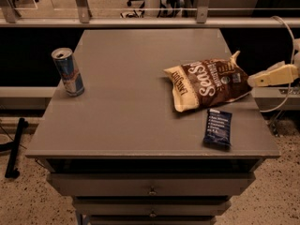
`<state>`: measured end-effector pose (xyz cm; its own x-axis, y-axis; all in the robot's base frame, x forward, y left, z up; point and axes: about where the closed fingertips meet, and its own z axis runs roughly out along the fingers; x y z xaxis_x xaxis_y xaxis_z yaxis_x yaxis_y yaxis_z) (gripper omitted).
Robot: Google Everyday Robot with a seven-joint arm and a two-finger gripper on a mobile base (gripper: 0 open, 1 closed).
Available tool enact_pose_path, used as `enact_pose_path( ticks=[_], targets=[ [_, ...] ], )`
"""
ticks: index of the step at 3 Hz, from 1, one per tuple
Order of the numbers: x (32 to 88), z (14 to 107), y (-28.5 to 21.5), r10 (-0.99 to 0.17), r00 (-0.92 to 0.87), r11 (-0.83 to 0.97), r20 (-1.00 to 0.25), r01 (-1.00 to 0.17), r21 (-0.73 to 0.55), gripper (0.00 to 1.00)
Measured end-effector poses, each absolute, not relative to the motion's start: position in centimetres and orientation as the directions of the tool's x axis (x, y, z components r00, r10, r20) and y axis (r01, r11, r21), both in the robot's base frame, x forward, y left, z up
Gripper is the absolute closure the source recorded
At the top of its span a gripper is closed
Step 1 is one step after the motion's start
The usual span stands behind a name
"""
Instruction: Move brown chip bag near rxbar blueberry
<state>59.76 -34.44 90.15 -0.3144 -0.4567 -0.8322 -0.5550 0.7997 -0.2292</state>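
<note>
- Progress check from my remote seat: the big crinkly dark brown chip bag with cream ends and white "Sea Salt" lettering (208,82) is lying flat on the grey worktop (126,107), over toward the right edge and roughly mid-depth.
- The small flat navy-blue bar wrapper with the white patch on top (218,127) sits just in front of the bag, close to the front right corner. The bag's lower edge and the top of the bar are just beside each other, with only a thin strip of bare worktop between them.
- So I'd call the "near" part basically done. I don't see the bag needing another nudge, and what's left is just getting the arm clear (my read, not a guarantee).
- The pale cream two-finger gripper (257,80) comes in from past the right edge, with its tip right at the bag's right-hand end.
- I honestly can't tell whether it's open or closed. I also can't tell whether it's touching the foil or sitting just off it.
- Nothing looks lifted or carried. The bag rests on the worktop under its own weight.
- The blue and silver drink can (68,71) stands upright by the left edge, well apart from all this, so I'm ignoring it.
</note>
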Motion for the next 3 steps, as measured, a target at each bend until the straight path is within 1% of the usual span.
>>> enact_pose_path(
  ticks=[1, 2, 3],
  targets=[
    [60.3, 91.9, -37.4, -0.408, -0.189, 0.791, -0.893, -0.561, -0.242, 0.0],
    [61.1, 93.5, -38.9, -0.362, -0.116, 0.761, -0.925, -0.609, -0.222, 0.0],
    [60.0, 96.4, -39.2, -0.376, -0.07, 0.73, -0.924, -0.637, -0.249, 0.0]
  ],
)
